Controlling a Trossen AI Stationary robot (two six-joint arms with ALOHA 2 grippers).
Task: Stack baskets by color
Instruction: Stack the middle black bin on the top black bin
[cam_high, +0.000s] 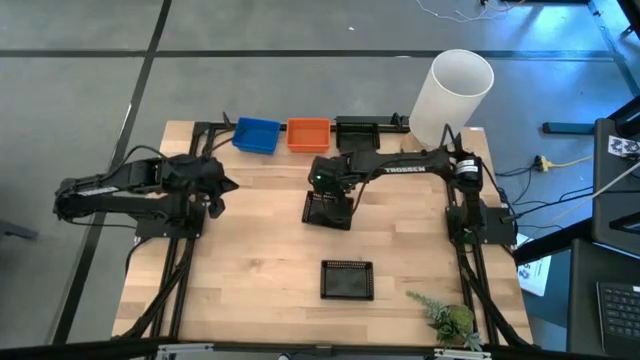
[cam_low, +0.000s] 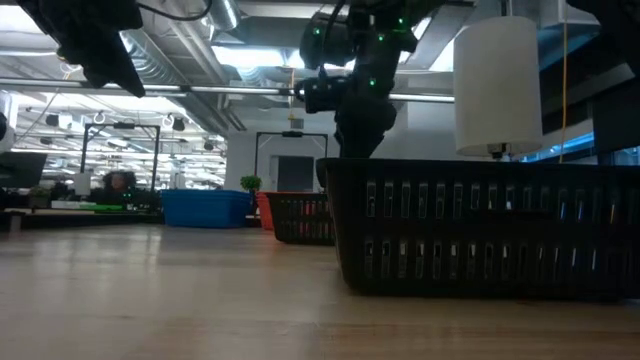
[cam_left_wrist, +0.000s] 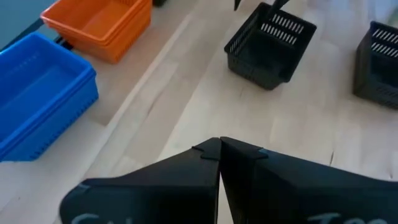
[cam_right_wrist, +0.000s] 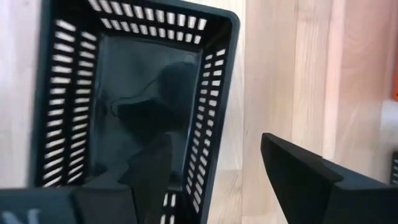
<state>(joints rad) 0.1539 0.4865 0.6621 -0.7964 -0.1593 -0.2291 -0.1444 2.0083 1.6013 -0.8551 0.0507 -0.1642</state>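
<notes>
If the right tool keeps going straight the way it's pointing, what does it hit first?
Probably the black basket directly under the open right tool: one finger sits over its inside, the other outside its wall, though depth is unclear.

A large open lab or workshop hall: exposed ceiling pipes (cam_low: 180, 75), strip lights, grey concrete floor (cam_high: 80, 90), loose cables, and a wooden counter (cam_high: 260, 270) carrying robot arms.

My two arms are matte black, jointed, with black cables trailing along them. The right arm (cam_high: 400, 160) carries white TROSSEN lettering and small green lights; its gripper (cam_right_wrist: 214, 171) has flat, angular black fingers.
</notes>
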